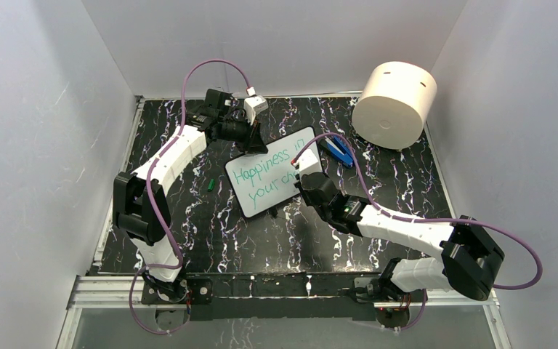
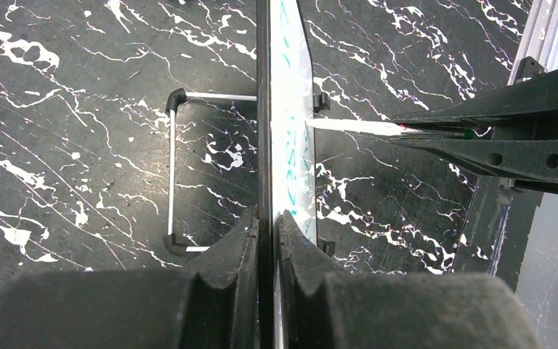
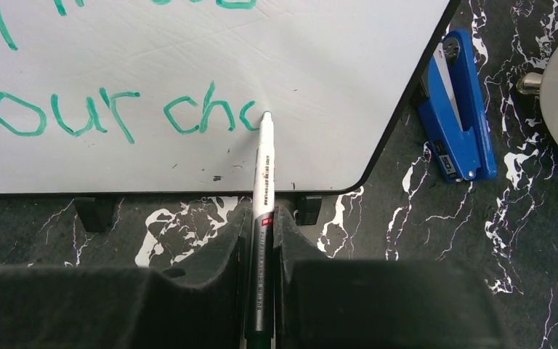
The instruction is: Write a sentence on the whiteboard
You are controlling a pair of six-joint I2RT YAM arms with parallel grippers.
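The left claw pinched the edge of the whiteboard. The right claw squeezed a pen, its tip at the end of the green sentence.

We count 2 arms, 1 whiteboard, 2 lines of writing, 1 marker, 1 stapler, 1 cylinder, 1 small green bit.

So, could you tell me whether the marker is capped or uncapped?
Uncapped: the marker has its bare tip on the whiteboard beside the unfinished sentence.
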